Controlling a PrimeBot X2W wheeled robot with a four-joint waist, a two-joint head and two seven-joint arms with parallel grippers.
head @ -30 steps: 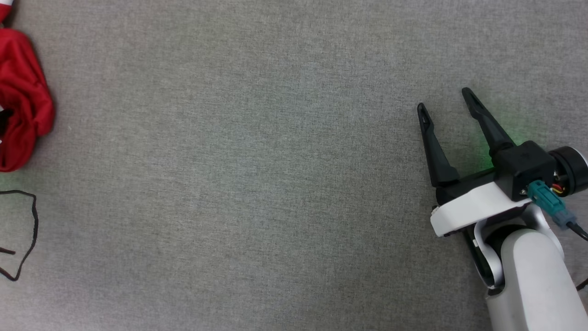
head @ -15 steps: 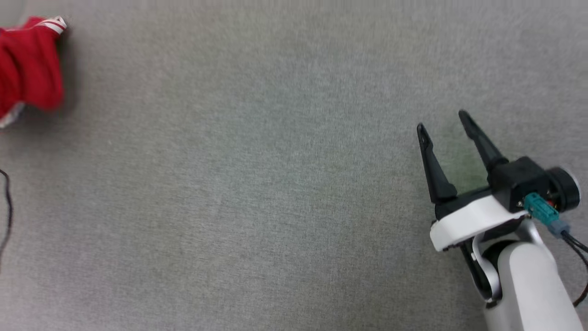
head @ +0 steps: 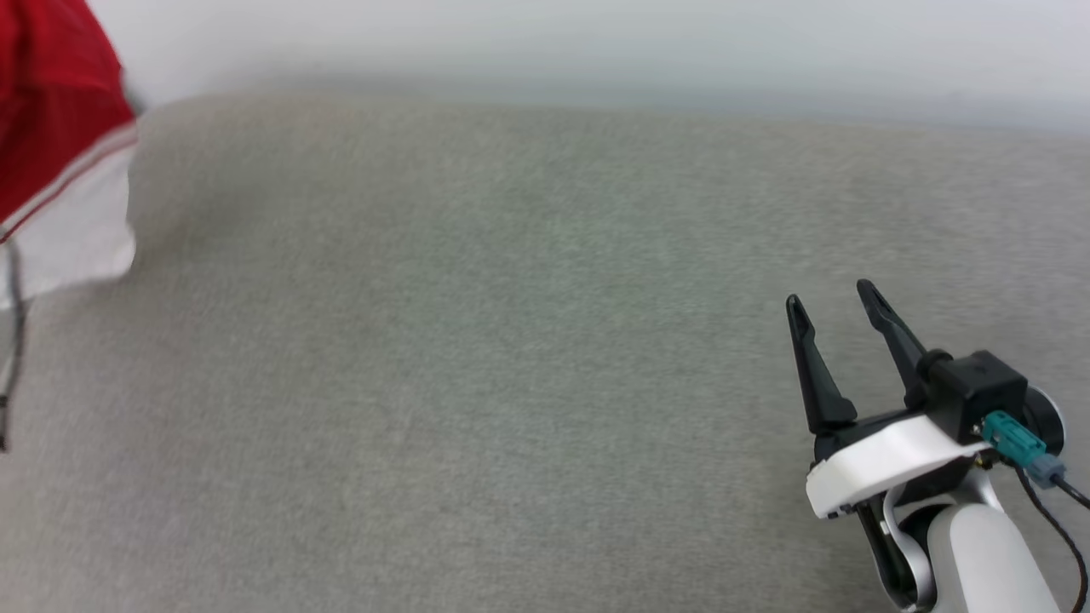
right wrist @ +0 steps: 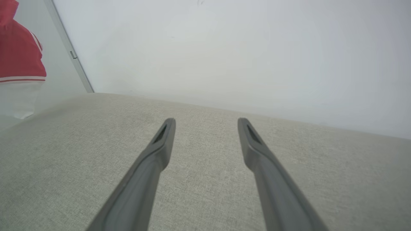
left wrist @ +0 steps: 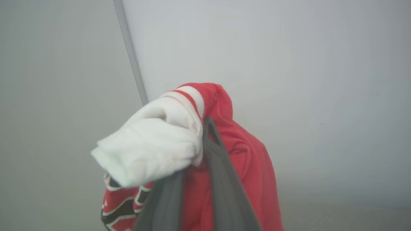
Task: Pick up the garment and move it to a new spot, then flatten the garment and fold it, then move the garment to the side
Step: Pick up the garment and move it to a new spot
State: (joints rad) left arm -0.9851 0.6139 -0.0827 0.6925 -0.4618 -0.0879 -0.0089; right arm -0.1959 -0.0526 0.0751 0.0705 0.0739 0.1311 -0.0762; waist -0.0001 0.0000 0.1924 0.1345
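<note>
The garment (head: 51,128), red with a white sleeve and stripe trim, hangs in the air at the head view's upper left, off the grey surface. In the left wrist view my left gripper (left wrist: 199,134) is shut on a bunch of the garment (left wrist: 247,154). The white sleeve (left wrist: 151,147) drapes over one finger, and black-white lettering shows below. My right gripper (head: 829,294) moves well above the surface at the lower right, open, with nothing between its fingers. From the right wrist view, the right gripper (right wrist: 207,121) points toward the wall, and the garment (right wrist: 17,51) hangs at the far left.
A grey fabric surface (head: 511,358) spreads across the head view, ending at a pale wall (head: 596,42) at the back. A thin dark cable (head: 15,323) hangs at the left edge. A grey corner strip (right wrist: 69,51) runs up the wall.
The head camera has tilted up, bringing the wall into view. The garment, a crumpled heap on the surface a second ago, now hangs lifted in my left gripper.
</note>
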